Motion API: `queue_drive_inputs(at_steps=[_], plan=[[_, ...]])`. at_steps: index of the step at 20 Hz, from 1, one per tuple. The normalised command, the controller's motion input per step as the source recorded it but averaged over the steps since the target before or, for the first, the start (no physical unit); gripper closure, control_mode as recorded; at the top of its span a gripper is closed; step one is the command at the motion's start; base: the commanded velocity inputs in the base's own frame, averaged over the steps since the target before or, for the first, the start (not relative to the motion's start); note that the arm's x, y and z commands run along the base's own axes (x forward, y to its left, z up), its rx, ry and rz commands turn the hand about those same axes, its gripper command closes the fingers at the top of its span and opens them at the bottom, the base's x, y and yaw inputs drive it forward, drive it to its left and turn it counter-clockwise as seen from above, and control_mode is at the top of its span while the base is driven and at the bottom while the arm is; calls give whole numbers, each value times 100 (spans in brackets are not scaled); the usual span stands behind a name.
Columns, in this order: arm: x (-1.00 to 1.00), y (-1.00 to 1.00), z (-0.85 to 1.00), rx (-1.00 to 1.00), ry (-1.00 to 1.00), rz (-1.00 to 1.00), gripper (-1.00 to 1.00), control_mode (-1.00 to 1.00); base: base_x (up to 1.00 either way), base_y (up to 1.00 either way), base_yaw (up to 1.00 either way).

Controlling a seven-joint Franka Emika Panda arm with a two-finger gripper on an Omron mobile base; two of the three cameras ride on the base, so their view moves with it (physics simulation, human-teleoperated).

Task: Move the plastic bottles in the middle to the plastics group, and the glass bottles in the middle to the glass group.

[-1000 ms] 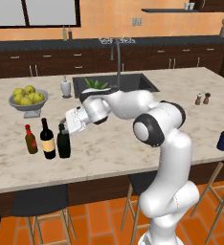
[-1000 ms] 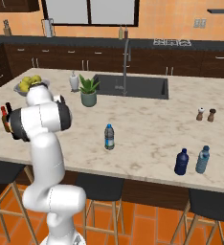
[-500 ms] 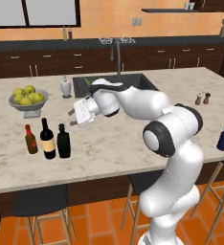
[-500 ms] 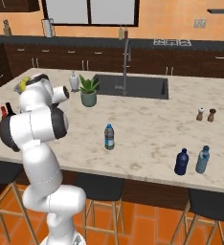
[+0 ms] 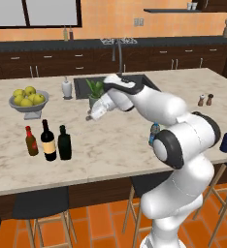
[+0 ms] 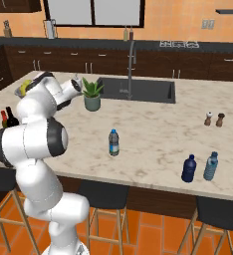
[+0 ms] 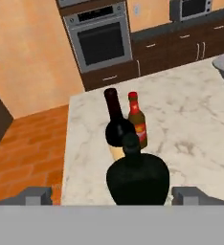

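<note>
From the left, the gripper [image 5: 89, 116] hangs above the bench [image 5: 110, 150], jaws released and empty, the green-black bottle [image 5: 64, 143] beside the wine bottle [image 5: 48, 141] and sauce bottle [image 5: 31, 141]. From the right, the water bottle [image 6: 113, 143] waits mid-bench, with the potted plant [image 6: 91, 94] just beside the gripper, so a careless swing could clip it. From the hand, the three bottles crowd together, and a low pass risks toppling them.

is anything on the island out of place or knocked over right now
Nothing is tipped or spilled. One oddity: a clear water bottle stands alone mid-counter, away from the plastics pair at the right end. The dark green-black bottle stands upright beside the wine bottle and sauce bottle.
</note>
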Motion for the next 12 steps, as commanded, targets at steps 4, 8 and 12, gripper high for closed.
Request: queue_drive_inputs(at_steps=[4,8,12], plan=[[30,-94,-9,-34,79,-48,-100,-100,0,0,0],[34,-88,-15,-39,80,-53,-100,-100,0,0,0],[9,-76,-31,-40,54,-56,-100,-100,0,0,0]])
